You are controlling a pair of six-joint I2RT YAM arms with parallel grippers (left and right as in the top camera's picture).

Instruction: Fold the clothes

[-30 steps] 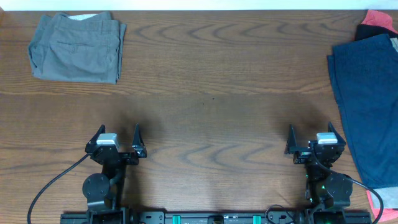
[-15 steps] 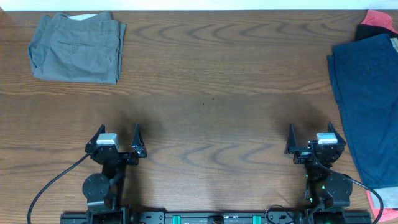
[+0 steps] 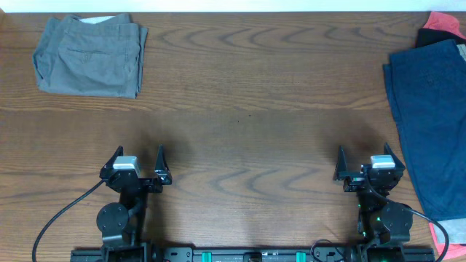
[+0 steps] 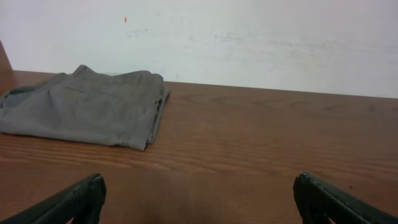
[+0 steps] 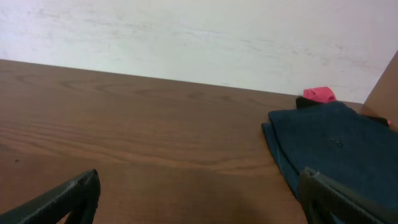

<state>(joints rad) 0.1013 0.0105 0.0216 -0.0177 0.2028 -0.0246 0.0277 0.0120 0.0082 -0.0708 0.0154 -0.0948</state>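
Note:
A folded grey-olive pair of shorts [image 3: 89, 55] lies at the table's far left corner; it also shows in the left wrist view [image 4: 87, 107]. A dark navy blue pair [image 3: 429, 116] lies spread along the right edge, seen too in the right wrist view [image 5: 336, 152]. A coral-red garment [image 3: 444, 23] and a black one [image 3: 431, 36] peek out behind it at the far right; the coral-red one shows in the right wrist view [image 5: 319, 94]. My left gripper [image 3: 137, 161] and right gripper [image 3: 366, 161] are both open and empty near the front edge, apart from all clothes.
The wooden table [image 3: 247, 109] runs to a white wall at the back. A strip of coral-red cloth [image 3: 445, 240] shows under the navy pair at the front right corner. Cables run from both arm bases at the front edge.

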